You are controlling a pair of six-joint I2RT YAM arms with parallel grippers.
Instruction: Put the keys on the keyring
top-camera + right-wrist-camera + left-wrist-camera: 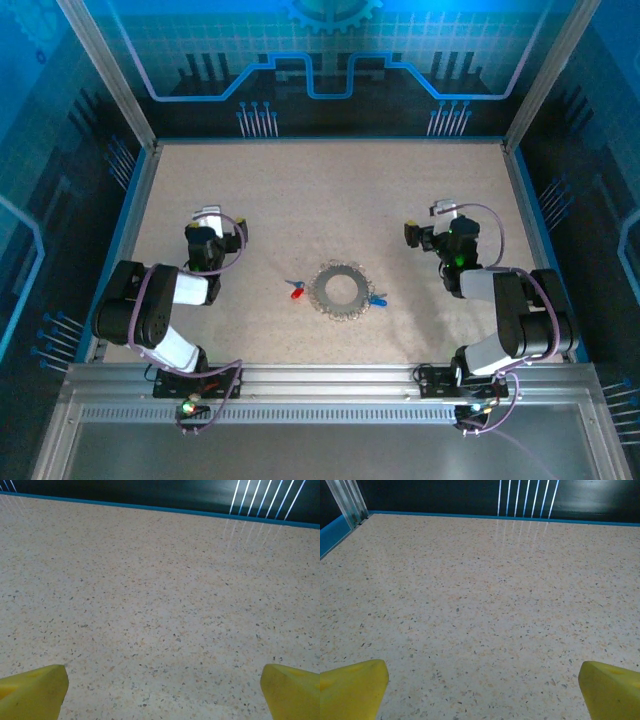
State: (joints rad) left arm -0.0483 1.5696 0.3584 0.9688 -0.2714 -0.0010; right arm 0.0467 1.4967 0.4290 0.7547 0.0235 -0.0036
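Centrally on the speckled bench (330, 190) lies the keyring (338, 290), flat, with the red-headed key (296, 292) just beside its left rim and the blue-headed key (378, 300) at its right rim. My left gripper (482, 685) and right gripper (164, 685) hover well apart on either side of it, both spread wide and holding nothing.

Probably a robotics lab: aluminium-framed enclosure (110, 75), printed blue backdrop (330, 50), speckled table (330, 190).
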